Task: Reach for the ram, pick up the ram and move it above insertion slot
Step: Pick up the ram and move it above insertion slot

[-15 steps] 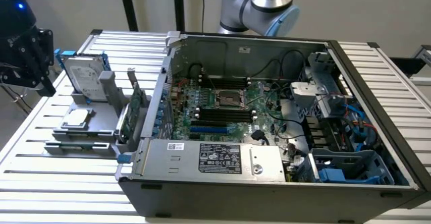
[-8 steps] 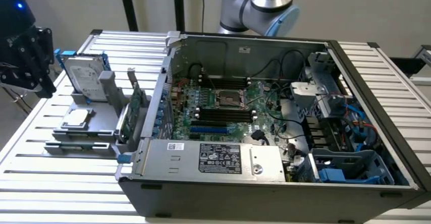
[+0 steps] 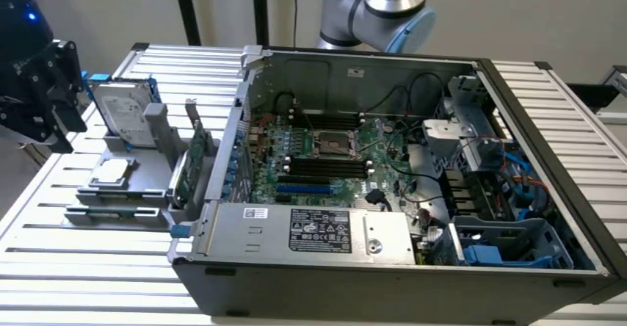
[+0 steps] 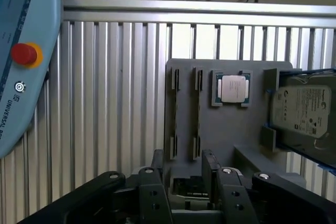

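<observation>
In the exterior view we find bare table (image 3: pixel 98 267) at six o'clock of the holder (image 3: pixel 147 166), the hard drive (image 3: pixel 125 117) at twelve, the computer case (image 3: pixel 392 289) at three.

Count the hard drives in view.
1: the hard drive sits propped in the grey holder at the exterior view's left, outside the computer case. More may be hidden in the case's drive bays.

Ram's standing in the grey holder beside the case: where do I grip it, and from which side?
Take the ram by the middle of its long upper edge, pinching across its thin thickness and coming straight down. It stands on edge in the grey holder with its lower edge seated. The broader green card stands close beside it, so a side approach looks blocked.
</observation>
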`<state>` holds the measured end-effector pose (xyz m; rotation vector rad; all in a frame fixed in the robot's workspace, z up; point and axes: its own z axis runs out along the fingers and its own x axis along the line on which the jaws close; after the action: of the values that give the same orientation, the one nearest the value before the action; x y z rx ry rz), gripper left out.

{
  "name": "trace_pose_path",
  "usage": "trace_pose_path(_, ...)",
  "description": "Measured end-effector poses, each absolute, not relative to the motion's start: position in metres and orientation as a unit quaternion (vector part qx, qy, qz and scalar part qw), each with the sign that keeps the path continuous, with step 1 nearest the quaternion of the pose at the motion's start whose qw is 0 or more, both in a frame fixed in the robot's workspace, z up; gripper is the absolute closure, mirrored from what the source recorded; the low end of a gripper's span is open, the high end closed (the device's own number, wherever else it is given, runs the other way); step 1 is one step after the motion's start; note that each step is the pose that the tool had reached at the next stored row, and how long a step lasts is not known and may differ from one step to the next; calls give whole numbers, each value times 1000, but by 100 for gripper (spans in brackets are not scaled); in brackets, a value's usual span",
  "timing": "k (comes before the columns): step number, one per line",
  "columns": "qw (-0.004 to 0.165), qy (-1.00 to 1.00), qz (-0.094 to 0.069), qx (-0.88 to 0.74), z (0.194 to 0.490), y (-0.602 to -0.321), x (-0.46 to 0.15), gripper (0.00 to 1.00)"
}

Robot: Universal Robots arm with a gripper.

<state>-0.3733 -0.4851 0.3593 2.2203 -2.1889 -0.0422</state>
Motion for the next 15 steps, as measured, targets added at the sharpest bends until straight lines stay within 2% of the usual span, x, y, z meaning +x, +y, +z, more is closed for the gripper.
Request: trace_pose_path(15,12,-700,-13,714,332,-485,-379,58)
